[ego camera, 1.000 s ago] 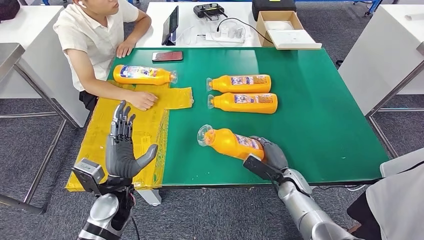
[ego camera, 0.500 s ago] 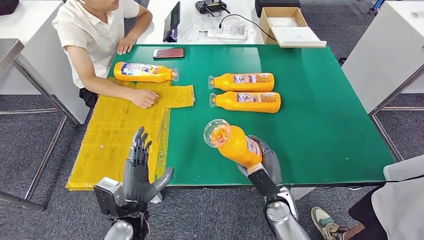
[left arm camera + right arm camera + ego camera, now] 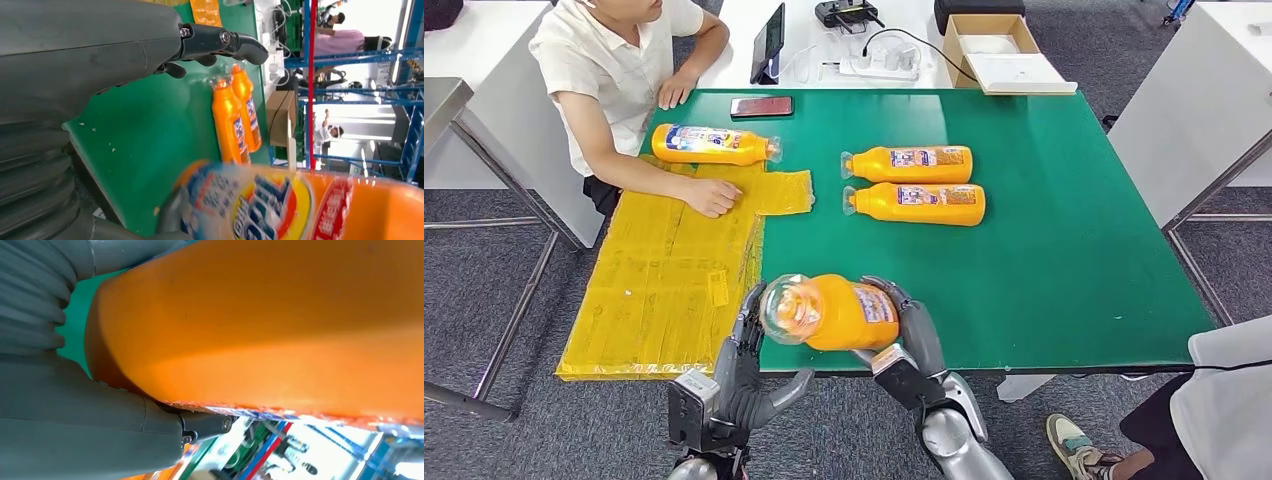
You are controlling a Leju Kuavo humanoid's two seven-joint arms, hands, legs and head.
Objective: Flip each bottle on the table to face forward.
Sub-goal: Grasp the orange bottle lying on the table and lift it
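The bottle [image 3: 829, 312] I am handling is orange with a clear cap. It is off the green table [image 3: 1074, 260], raised above its near edge, lying roughly level with the cap pointing toward my left. My right hand [image 3: 912, 335] holds it from below and behind, fingers wrapped round the body. My left hand [image 3: 742, 375] sits just beside the cap end, fingers apart and holding nothing; I cannot tell whether it touches the bottle.

Progress, as I judge it: this bottle is mid-turn and not yet set down. Two bottles [image 3: 914, 184] lie side by side farther back on the table, labels up, and these appear still to be done. A fourth bottle [image 3: 714, 145] lies at the far left, next to the yellow sheet [image 3: 664, 280] where a person [image 3: 619, 80] rests a fist; its label also shows. Whether it needs attention I cannot say.

The left wrist view shows the printed front label of the held bottle [image 3: 280, 205] close up, which the head view gives only at an angle. The right wrist view shows only its plain orange side [image 3: 270, 325] against my palm.
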